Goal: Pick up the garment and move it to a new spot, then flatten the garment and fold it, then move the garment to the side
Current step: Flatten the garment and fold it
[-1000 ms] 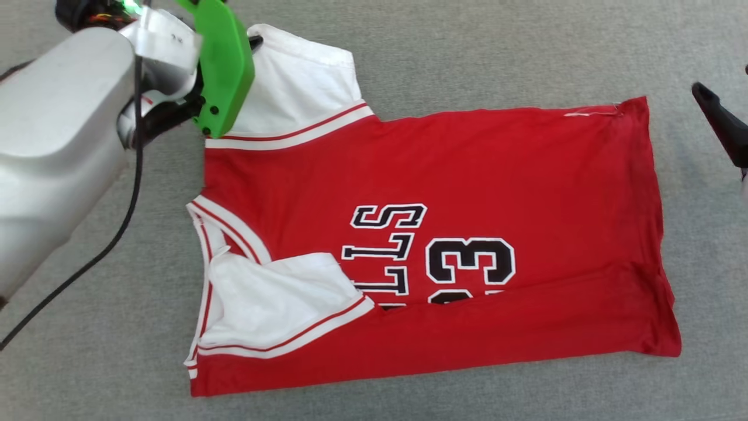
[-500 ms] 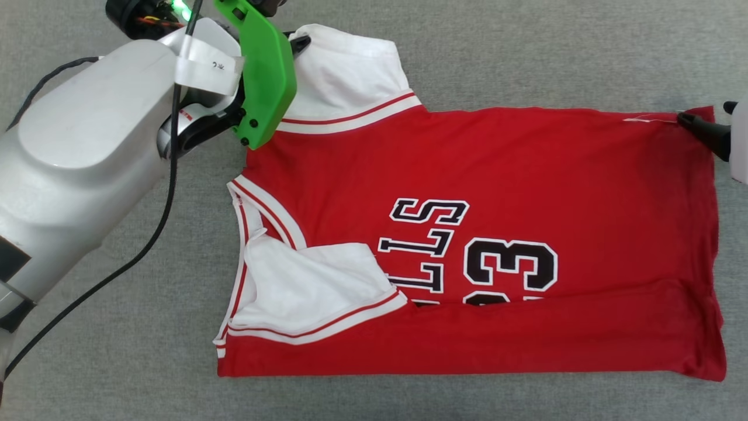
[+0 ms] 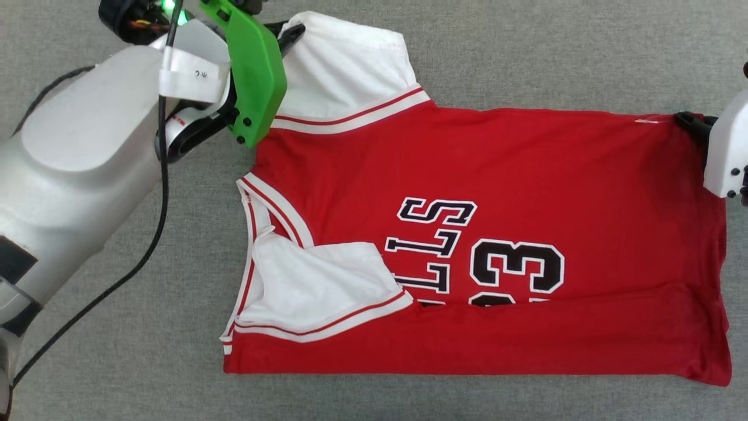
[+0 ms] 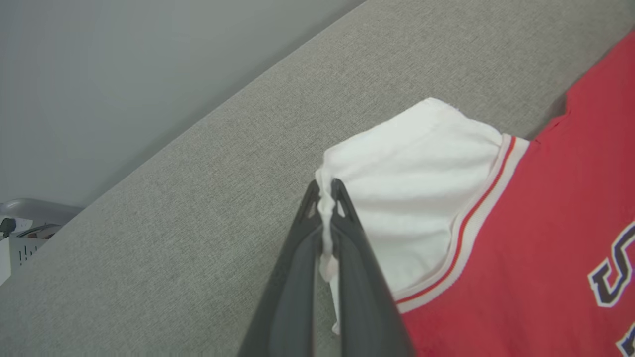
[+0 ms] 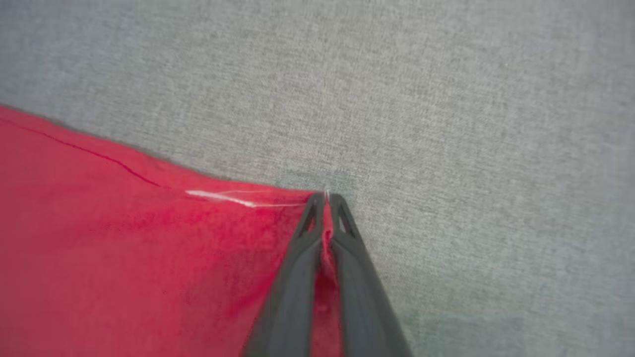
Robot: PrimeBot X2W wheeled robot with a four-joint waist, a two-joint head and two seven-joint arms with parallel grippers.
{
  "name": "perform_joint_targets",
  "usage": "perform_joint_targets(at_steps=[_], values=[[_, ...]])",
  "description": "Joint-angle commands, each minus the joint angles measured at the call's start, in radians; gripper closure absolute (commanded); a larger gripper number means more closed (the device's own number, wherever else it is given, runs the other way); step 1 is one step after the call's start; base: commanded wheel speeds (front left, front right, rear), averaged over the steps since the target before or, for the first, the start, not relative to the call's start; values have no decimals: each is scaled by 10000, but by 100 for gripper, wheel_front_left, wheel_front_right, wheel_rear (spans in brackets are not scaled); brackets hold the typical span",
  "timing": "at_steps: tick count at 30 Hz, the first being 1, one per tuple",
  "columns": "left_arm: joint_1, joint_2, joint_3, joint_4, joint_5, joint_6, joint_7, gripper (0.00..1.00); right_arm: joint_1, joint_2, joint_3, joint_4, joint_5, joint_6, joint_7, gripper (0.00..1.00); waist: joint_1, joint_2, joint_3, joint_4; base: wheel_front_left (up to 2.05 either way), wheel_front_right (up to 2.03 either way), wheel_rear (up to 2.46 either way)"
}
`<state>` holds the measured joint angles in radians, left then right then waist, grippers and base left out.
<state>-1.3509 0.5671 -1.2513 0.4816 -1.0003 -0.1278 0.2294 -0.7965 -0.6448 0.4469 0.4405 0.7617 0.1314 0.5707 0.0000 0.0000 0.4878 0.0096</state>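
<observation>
The garment (image 3: 526, 175), a red jersey with white sleeves and black lettering, lies spread on the grey fabric surface, its near long edge folded over the number. My left gripper (image 3: 295, 32) is shut on the edge of the far white sleeve (image 4: 421, 168), whose cloth is pinched between the dark fingers (image 4: 342, 238) in the left wrist view. At the far hem corner (image 5: 297, 203) my right gripper (image 3: 689, 121) is shut, with red cloth bunched between its fingers (image 5: 347, 248). The other white sleeve (image 3: 315, 280) lies folded in over the chest.
The grey fabric surface (image 3: 526, 52) stretches all around the garment. My left arm's pale forearm (image 3: 76, 169) and its black cable (image 3: 146, 234) cross the left side. In the left wrist view a white box (image 4: 20, 248) stands beyond the surface's edge against a grey wall.
The right gripper has reached the far hem corner and shut on it; it stood open beside it before. The head view has shifted, so the garment sits further right. The left gripper keeps its hold.
</observation>
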Motion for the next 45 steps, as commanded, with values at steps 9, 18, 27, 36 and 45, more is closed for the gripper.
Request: perform_joint_targets(at_steps=[9,18,27,36,45], values=[[1693,82,85,400,-443,237,-1218,100,1118,-138,484,-266,51,-7,-2633,100,0,0,-1392,-151,0,0,0],[3620,478,116,-350,-806,921,-2348,100,3033,-409,360,-898,31,-7,-4029,100,0,0,-2629,-28,0,0,0],[5736,1213,1,-1951,-966,2070,-3049,100,4952,-481,-313,-1639,-247,-7,-4606,100,0,0,-3458,129,0,0,0],[7774,1333,-128,-2870,-1372,2818,-3343,100,7170,-84,-1432,-2547,-518,-7,-4547,100,0,0,-3909,263,0,0,0],[9022,1077,-198,-2403,-1374,3004,-3554,100,8680,752,-2259,-2500,-982,-7,-4153,100,0,0,-3831,271,0,0,0]])
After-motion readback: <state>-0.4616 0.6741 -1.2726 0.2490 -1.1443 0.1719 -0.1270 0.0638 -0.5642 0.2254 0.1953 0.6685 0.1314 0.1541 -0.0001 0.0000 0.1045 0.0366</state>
